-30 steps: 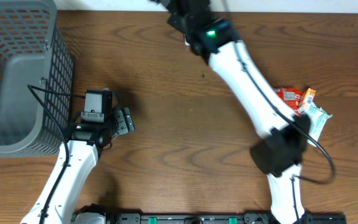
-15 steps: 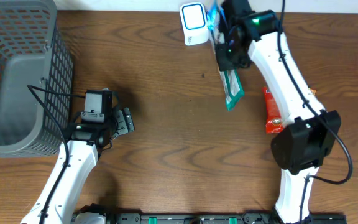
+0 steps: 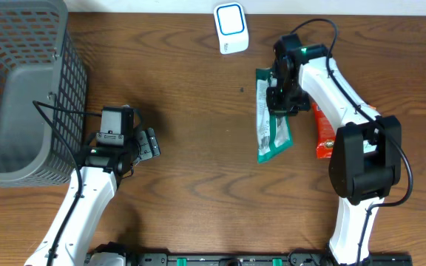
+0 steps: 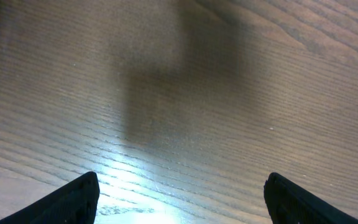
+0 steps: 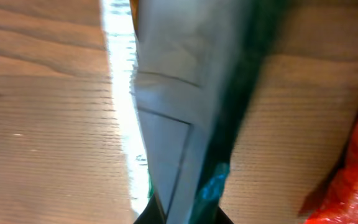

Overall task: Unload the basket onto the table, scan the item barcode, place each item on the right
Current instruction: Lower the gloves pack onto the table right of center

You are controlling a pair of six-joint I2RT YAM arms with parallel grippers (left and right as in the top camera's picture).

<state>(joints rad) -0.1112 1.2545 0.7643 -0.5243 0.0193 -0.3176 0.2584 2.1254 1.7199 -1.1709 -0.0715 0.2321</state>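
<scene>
R gripper (image 3: 279, 98) pinched tight on teal-silver pouch (image 3: 271, 127), upper end. Pouch lengthwise over table (image 3: 198, 89), below-right of scanner (image 3: 230, 27), red packet (image 3: 322, 137) just beside. L gripper (image 3: 148, 142) jaws wide, near basket (image 3: 21, 89).

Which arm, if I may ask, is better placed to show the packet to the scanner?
Right: the right gripper holds the green packet near the scanner; the left gripper is open, far away.

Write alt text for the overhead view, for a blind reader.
The right tool grips a green packet over a wooden table, near a white scanner. A red packet lies beside it; the left tool is open near a grey basket.
</scene>
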